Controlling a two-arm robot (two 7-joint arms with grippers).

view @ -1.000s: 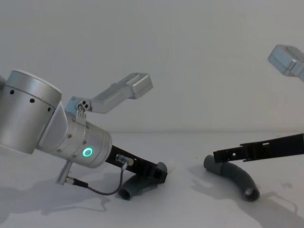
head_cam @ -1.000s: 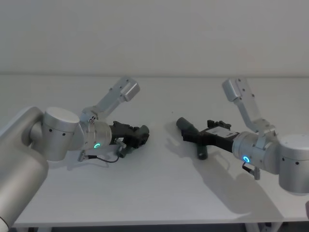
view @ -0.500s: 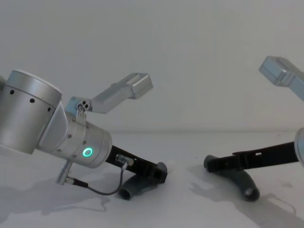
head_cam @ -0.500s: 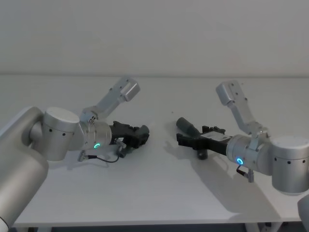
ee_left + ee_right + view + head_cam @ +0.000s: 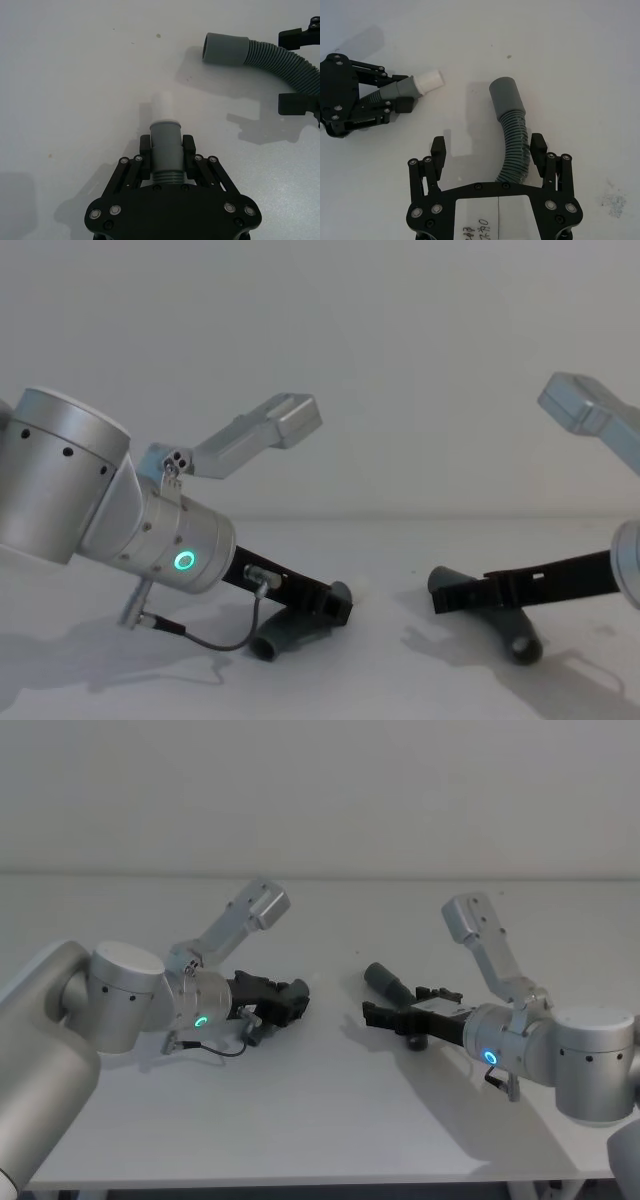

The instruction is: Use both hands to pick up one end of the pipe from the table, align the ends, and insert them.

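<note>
My left gripper (image 5: 166,142) is shut on the narrow grey cuff of the left pipe piece (image 5: 165,150), whose pale tip (image 5: 161,105) sticks out past the fingers. This piece (image 5: 285,635) sits low at the white table (image 5: 320,1120), with the left gripper (image 5: 285,1000) at centre left. The right pipe piece (image 5: 515,145) lies on the table, its wider grey collar (image 5: 506,97) pointing away from the wrist. My right gripper (image 5: 487,144) is open, one finger on each side of the ribbed middle, apart from it. In the head view it (image 5: 385,1015) reaches over that piece (image 5: 390,985).
A thin black cable (image 5: 215,640) loops from the left wrist down near the table. The two pipe pieces lie about a gripper's length apart with bare table between them. A plain pale wall (image 5: 320,790) stands behind the table.
The right arm has swung left and come lower, so its open fingers now stand on either side of the right pipe piece. The left arm and its pipe piece have not moved.
</note>
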